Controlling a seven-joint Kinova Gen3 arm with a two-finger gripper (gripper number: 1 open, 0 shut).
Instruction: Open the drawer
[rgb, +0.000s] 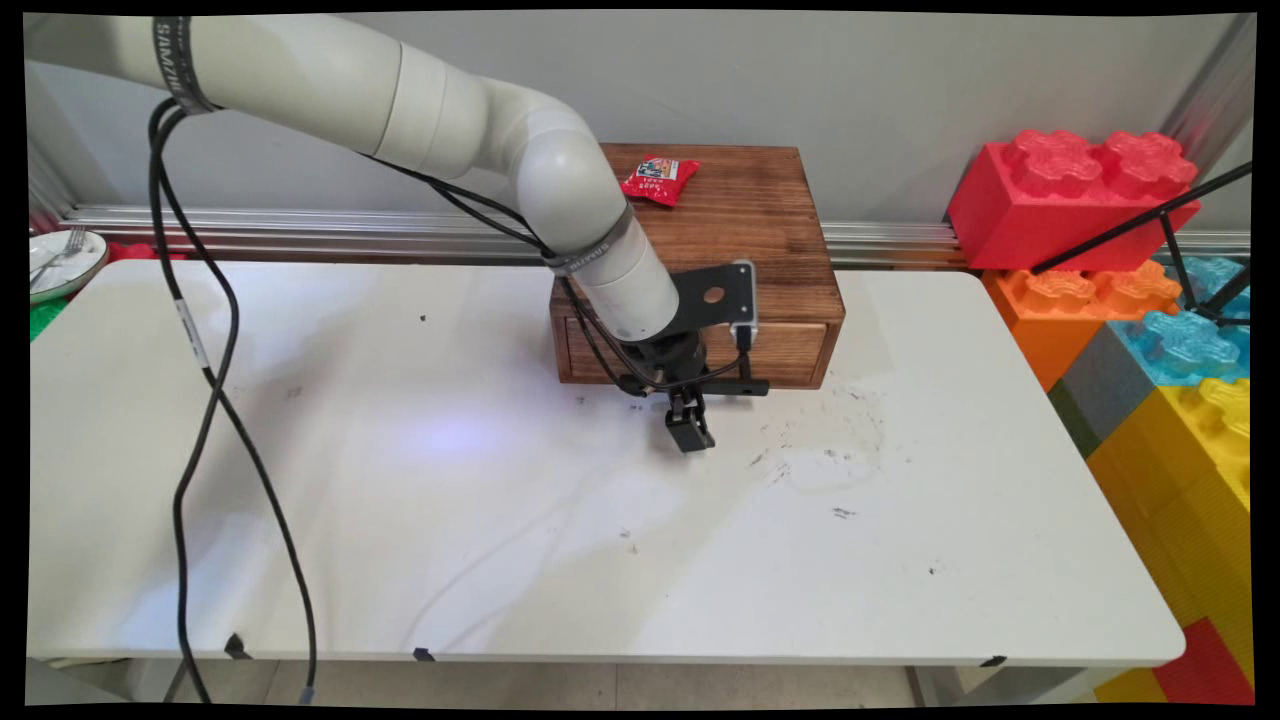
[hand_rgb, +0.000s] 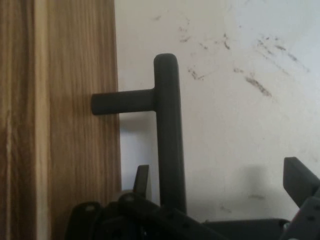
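1. Here, the black two-finger end effector (rgb: 689, 432) hangs low over the white worktop (rgb: 500, 500), just in front of the dark brown wooden box with one drawer (rgb: 760, 260).
2. In the hand view its fingers (hand_rgb: 142, 182) stand apart, one on each side of the drawer's black bar handle (hand_rgb: 167, 130), with a clear gap between the right finger and the bar; whether the left finger touches the bar cannot be told.
3. The handle sticks out from the pale wooden drawer front (hand_rgb: 75, 125) on a short black post.
4. A small red snack packet (rgb: 660, 180) lies on the box's top, near its back left corner; its printing is too small to read.
5. Grey bands around the arm carry lettering that cannot be read with certainty.
6. The worktop before the drawer shows dark scuff marks (rgb: 800, 460).
7. Large red, orange, blue and yellow toy bricks (rgb: 1120, 260) are stacked beyond the worktop's right end.
8. A white plate holding a fork (rgb: 60, 260) sits past the far left corner.
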